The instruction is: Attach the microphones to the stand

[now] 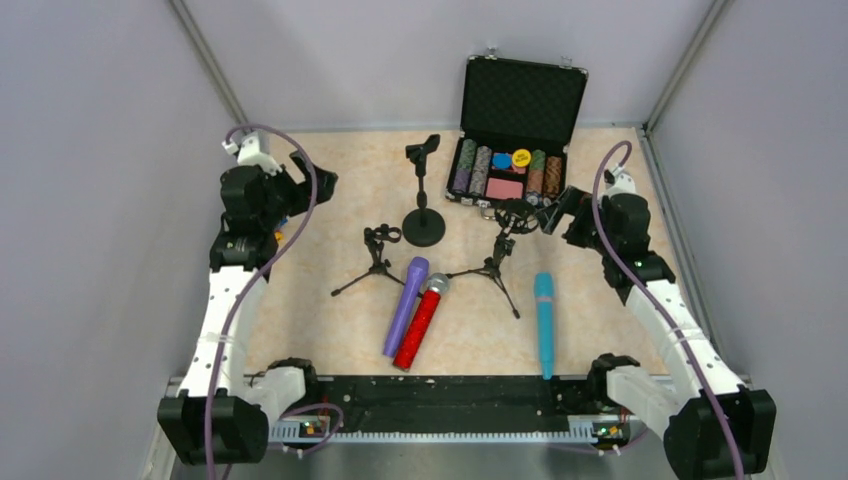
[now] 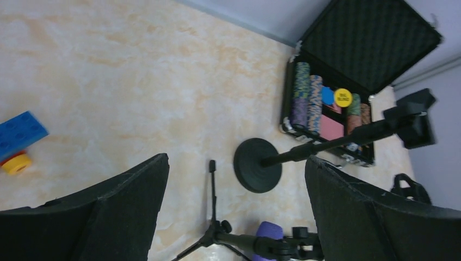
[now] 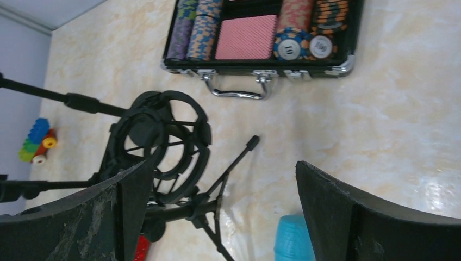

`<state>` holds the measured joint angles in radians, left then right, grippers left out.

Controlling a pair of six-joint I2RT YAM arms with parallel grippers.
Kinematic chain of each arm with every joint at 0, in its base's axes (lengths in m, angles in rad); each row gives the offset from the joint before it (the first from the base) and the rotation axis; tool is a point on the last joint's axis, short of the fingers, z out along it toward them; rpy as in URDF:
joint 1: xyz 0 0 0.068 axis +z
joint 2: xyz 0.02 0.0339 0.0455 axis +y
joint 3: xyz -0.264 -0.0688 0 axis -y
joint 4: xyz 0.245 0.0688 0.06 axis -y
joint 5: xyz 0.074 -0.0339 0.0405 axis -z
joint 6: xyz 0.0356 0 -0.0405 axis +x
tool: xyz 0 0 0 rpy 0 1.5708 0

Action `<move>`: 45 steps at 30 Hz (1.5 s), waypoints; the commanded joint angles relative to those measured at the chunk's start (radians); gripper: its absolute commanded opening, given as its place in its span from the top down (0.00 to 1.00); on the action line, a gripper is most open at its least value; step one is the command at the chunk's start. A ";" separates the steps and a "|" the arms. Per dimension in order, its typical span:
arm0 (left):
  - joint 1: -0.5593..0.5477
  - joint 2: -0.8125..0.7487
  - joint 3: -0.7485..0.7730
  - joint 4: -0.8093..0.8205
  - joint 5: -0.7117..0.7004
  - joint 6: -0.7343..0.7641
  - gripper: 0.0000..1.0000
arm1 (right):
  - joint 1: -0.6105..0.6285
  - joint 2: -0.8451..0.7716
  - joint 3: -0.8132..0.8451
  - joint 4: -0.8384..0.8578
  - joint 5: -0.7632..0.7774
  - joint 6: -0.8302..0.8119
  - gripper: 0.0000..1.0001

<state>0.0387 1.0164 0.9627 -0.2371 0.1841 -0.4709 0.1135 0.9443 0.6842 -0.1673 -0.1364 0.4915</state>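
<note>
Three microphones lie on the table between the arms: a purple one [image 1: 405, 305], a glittery red one with a silver mesh head [image 1: 421, 322] touching it, and a teal one [image 1: 545, 322] apart to the right. Behind them stand a small tripod stand [image 1: 377, 255], a round-base stand [image 1: 424, 195] and a tripod with a shock mount [image 1: 500, 250]. My left gripper [image 1: 312, 180] is open and empty, raised at the far left; its view shows the round base [image 2: 257, 165] and the purple head [image 2: 270, 231]. My right gripper [image 1: 560, 210] is open and empty beside the shock mount [image 3: 160, 144], above the teal head [image 3: 293, 239].
An open black case [image 1: 515, 130] of poker chips stands at the back right, just behind the right gripper. Small toy bricks [image 2: 19, 133] lie near the left wall. Grey walls close the table on three sides.
</note>
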 commanded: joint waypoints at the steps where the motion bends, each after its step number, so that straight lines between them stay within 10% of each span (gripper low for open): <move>1: 0.006 0.023 0.134 -0.067 0.223 0.006 0.01 | -0.004 0.068 0.101 -0.022 -0.162 0.051 0.01; 14: 0.013 -0.027 0.089 -0.027 0.214 0.060 0.01 | 0.139 0.231 0.216 -0.021 -0.179 0.094 0.01; 45: 0.013 -0.050 -0.026 0.101 0.354 0.094 0.01 | 0.139 0.013 0.188 -0.141 -0.176 0.013 0.01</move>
<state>0.0463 0.9577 0.9291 -0.2256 0.4328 -0.3721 0.2470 0.9390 0.8524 -0.3317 -0.2676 0.5156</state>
